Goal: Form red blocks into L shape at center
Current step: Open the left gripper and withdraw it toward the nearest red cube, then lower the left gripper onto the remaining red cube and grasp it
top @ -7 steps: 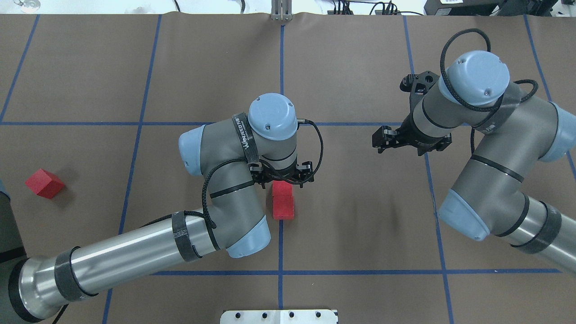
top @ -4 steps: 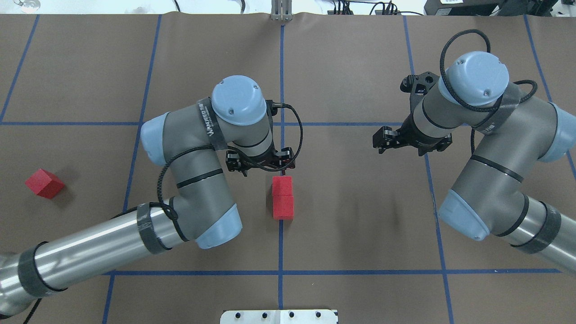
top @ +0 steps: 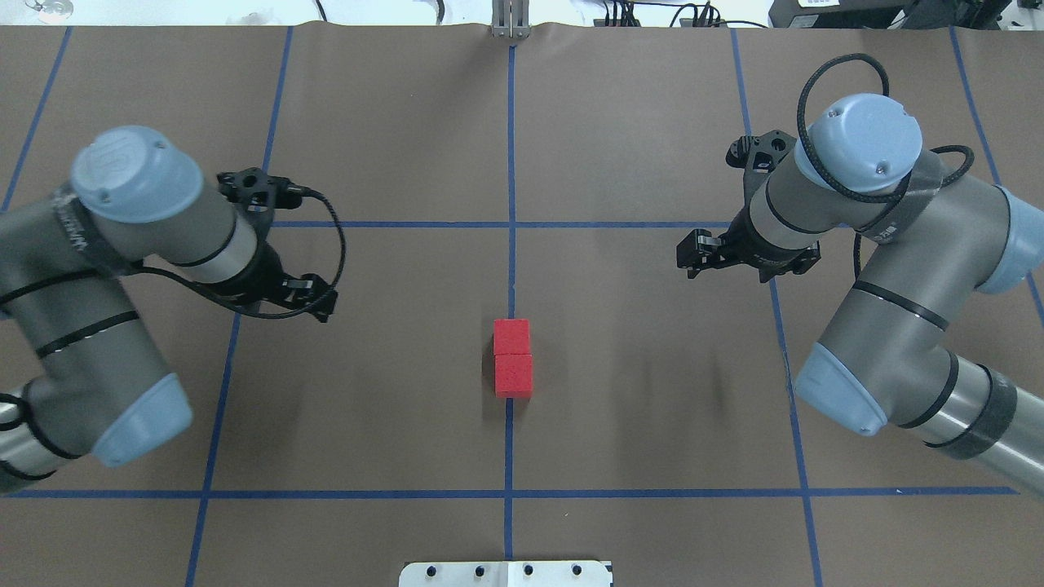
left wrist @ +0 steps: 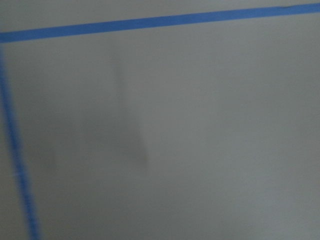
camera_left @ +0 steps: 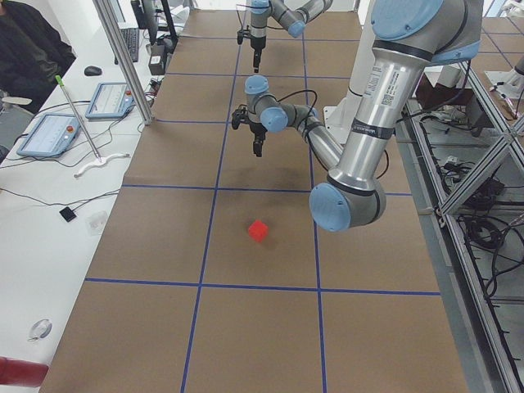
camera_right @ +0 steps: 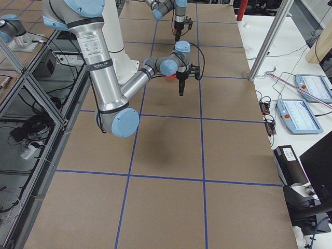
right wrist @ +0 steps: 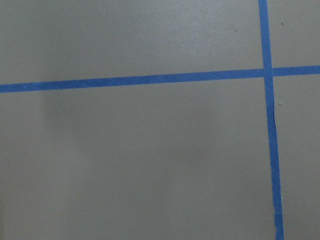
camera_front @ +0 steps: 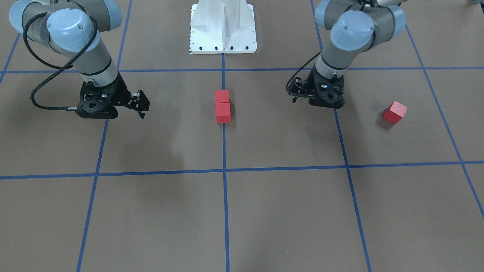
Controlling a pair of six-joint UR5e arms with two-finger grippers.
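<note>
Two red blocks, small plain matte cubes with sharp edges, sit at the centre of the brown table. They touch face to face in a short straight row along the middle blue tape line, with no gap between them. The third red block, the same size and colour, lies well apart on the robot's left side, turned diagonally to the grid. In the overhead view the left arm hides it.

The left gripper hangs above the table between the pair and the lone cube, with no block in it. The right gripper hangs well off to the other side, also with no block. Both pincers are spread open, and the wrist cameras show only table and tape.
</note>
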